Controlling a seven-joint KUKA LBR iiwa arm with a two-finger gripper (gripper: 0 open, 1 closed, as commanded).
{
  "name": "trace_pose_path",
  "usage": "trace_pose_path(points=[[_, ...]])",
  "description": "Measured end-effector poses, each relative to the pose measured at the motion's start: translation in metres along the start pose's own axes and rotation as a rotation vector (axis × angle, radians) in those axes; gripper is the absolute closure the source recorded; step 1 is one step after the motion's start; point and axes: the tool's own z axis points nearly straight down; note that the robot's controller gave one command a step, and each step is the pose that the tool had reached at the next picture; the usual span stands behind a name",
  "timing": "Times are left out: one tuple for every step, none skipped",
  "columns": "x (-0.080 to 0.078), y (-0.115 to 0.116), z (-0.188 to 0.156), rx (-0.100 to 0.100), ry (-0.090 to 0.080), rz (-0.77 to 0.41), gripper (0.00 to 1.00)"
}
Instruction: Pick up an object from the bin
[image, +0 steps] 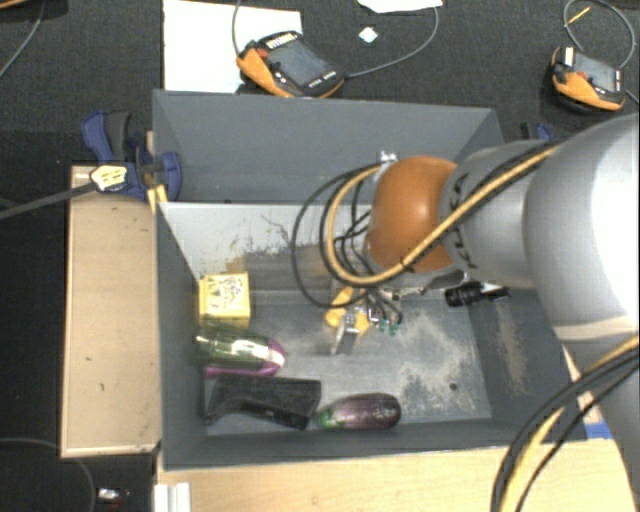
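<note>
Yellow box, green-purple bottle, black block, purple eggplant lying in bin.

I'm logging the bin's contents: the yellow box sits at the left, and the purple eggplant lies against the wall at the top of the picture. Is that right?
Not quite. The yellow box is at the left, but the purple eggplant lies along the bin's wall at the bottom of the camera view, beside the black object.
</note>
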Motion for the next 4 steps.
trace_pose_path(points=[[-0.004, -0.015, -0.001, -0.002, -0.001, -0.408, 1.00], [-0.004, -0.015, -0.001, -0.002, -0.001, -0.407, 1.00], [-0.004, -0.015, -0.014, -0.002, 0.001, -0.406, 1.00], [-0.005, -0.015, -0.030, -0.002, -0.004, -0.405, 1.00]])
